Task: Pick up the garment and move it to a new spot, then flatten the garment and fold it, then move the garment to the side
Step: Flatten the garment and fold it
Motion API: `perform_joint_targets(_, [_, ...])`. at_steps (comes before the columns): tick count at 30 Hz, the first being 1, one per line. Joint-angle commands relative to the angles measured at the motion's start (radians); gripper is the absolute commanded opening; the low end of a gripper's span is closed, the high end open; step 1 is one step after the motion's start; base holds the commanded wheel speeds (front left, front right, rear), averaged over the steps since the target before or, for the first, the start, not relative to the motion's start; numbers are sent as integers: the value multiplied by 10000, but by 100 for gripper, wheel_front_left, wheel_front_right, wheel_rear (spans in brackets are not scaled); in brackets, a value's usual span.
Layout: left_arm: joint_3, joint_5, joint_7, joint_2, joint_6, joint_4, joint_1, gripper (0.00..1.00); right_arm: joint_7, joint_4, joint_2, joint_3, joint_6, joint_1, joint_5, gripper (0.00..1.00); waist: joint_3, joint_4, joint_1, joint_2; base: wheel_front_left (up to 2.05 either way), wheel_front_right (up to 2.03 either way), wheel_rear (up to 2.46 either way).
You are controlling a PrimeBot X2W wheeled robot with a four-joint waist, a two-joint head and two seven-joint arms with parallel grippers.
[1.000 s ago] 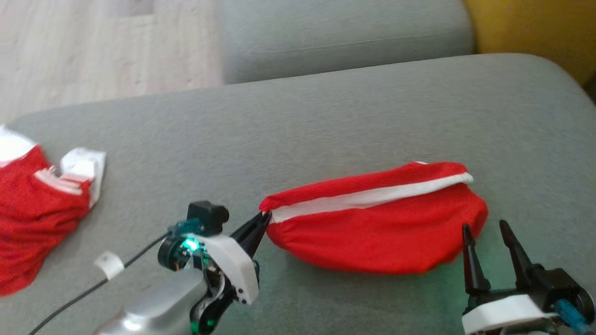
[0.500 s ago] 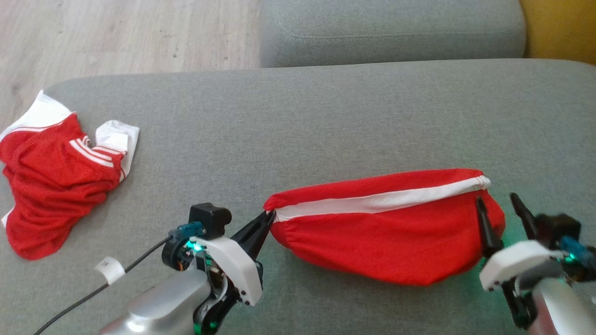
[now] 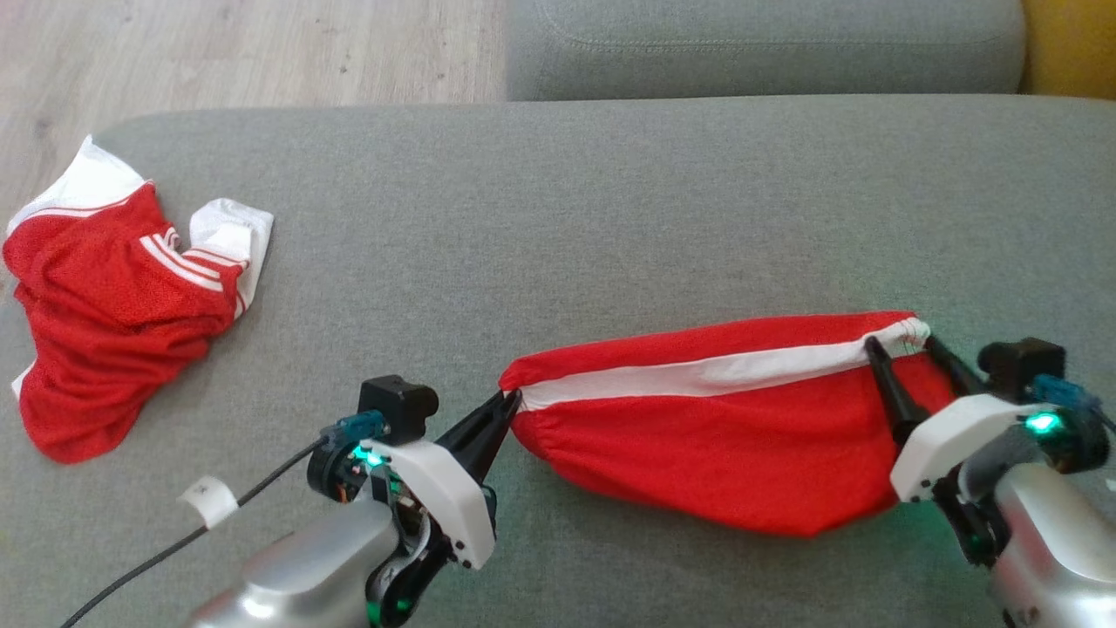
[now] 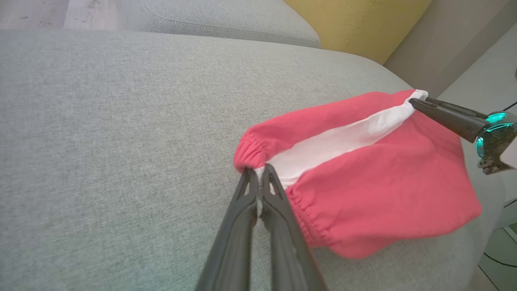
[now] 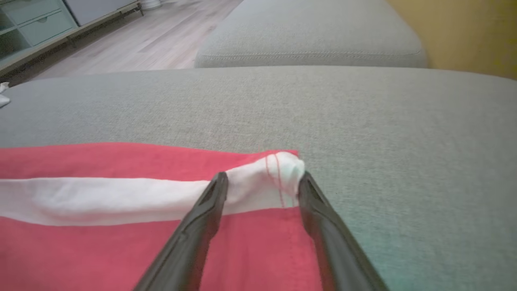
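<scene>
At my left fingertips: my left gripper (image 3: 510,401) (image 4: 257,178) is clenched, the two fingers pressed together on the gathered corner where the white waistband (image 3: 697,375) (image 4: 343,139) (image 5: 101,198) meets the red cloth.
Right gripper (image 3: 898,342) (image 5: 262,178): fingers spread, one on each side of the waistband's bunched far end and lying over the red cloth; nothing is pinched between them.
Garment (image 3: 715,445) (image 4: 383,182) (image 5: 101,159): red, lying on the grey cushion (image 3: 567,218) at about 4 o'clock in the head view, strung between my two grippers.
Long axis: roughly 9 to 3 o'clock, the right end tipped a little toward 2. The waistband runs along the upper side, and the loose red belly sags toward 6 o'clock.
Edges: the cushion's far edge crosses at 12 o'clock, with a second cushion (image 3: 758,44) just beyond it. Wooden floor (image 3: 218,44) shows at 11 o'clock and something yellow (image 3: 1072,44) at 1 o'clock.
Near edge (left wrist view): the cushion falls away just past the garment's belly at 4 o'clock.
Open room: bare cushion from 10 through 2 o'clock, above the garment.
Other cloth: a second red-and-white garment (image 3: 105,305) lies crumpled at 9 o'clock by the cushion's left end, well apart from mine.
Cable (image 3: 174,541): trails from my left wrist toward 8 o'clock.
</scene>
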State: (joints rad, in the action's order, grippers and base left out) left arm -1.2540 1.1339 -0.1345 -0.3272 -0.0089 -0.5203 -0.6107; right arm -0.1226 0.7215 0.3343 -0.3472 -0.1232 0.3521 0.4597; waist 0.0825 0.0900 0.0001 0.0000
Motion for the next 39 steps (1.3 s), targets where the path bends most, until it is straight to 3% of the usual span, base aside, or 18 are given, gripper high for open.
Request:
perform_joint_targets(1, [325,-117,-83,-108,2,133,-596,0,18,-200,272,-373,-75,350,240,80,45,12,-1,0,0,0,0])
perform_joint_targets(2, [322,-123,-77,-107,-2,124,-612,0,27,-184,350,-577,-75,414,409,64,73,12,-1,0,0,0,0])
perform_joint_targets(3, [321,-135,-82,-107,-18,94,-648,0,25,-167,482,-961,-75,541,767,0,121,6,-1,0,0,0,0])
perform_joint_targets(8, [379,-149,-153,-111,-19,-9,-763,0,-258,-188,905,-1767,-75,926,1444,0,196,-49,-1,0,0,0,0])
perform_joint_targets(14, [642,-386,-632,-146,34,7,-1195,0,-864,-208,1434,-1924,-75,1462,1690,0,263,-219,-1,0,0,0,0])
perform_joint_targets(24, [1495,-1238,-447,-139,-248,-141,-5015,0,-1296,-1001,2435,-817,-75,4923,1118,0,1459,-1064,-1,0,0,0,0])
perform_joint_targets(31, [2363,-2099,-1015,375,-389,-1038,-8233,0,-1339,-1639,2591,-62,-75,7867,459,0,2884,-1378,-1,0,0,0,0])
perform_joint_targets(35, [3063,-2400,-1250,626,-329,-1285,-8597,0,-1361,-1912,2573,276,-75,8481,583,0,3351,-1410,-1,0,0,0,0])
perform_joint_targets(39, [3512,-2392,-1267,718,-583,-1345,-7666,0,-1377,-2282,2543,607,-75,7863,808,0,3652,-1325,-1,0,0,0,0])
